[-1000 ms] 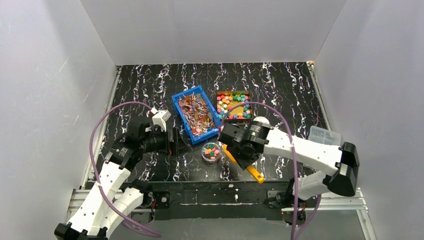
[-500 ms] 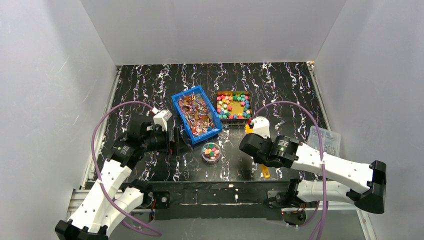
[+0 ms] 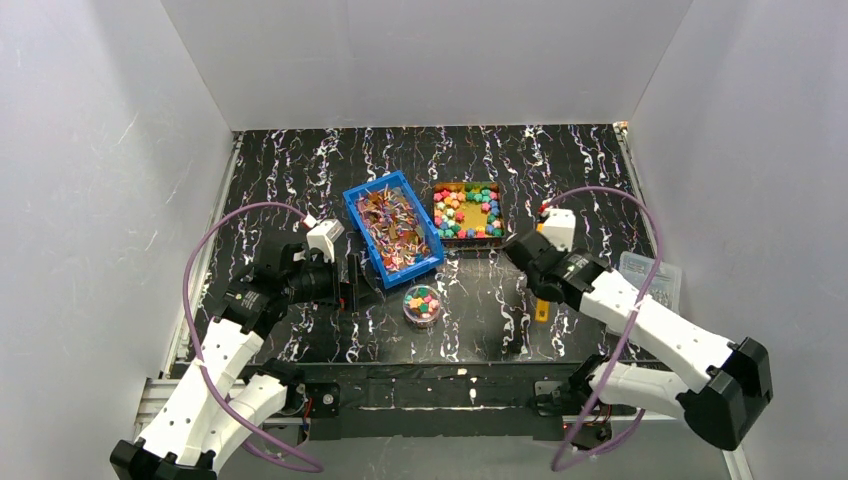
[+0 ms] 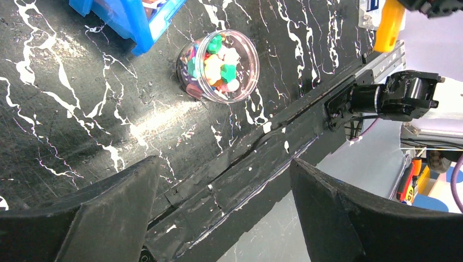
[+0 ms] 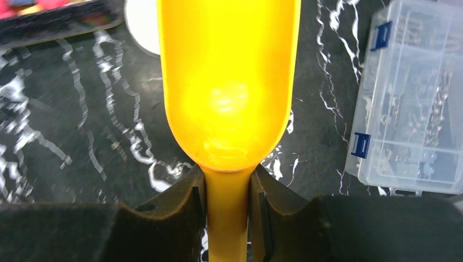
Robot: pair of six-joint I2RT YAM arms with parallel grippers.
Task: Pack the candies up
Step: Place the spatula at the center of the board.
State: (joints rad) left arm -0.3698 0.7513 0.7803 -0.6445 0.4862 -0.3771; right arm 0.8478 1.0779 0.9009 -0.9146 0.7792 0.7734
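The knobbly little candies [image 3: 445,210] in many bright colours lie in a flat yellow tray [image 3: 472,213] at the back of the black table with white squiggles [image 3: 300,160]. More of them fill a small round see-through plastic tub [image 4: 254,63] (it stands just in front of the blue plastic bin [image 3: 352,200]). The right gripper [image 5: 227,188] is pinched tight on the thin handle of a smooth, shiny yellow plastic scoop [image 5: 229,82], its arm stretched out beside the tray, while the left gripper [image 4: 224,164] has its black jaws wide apart, its arm bent low by the bin.
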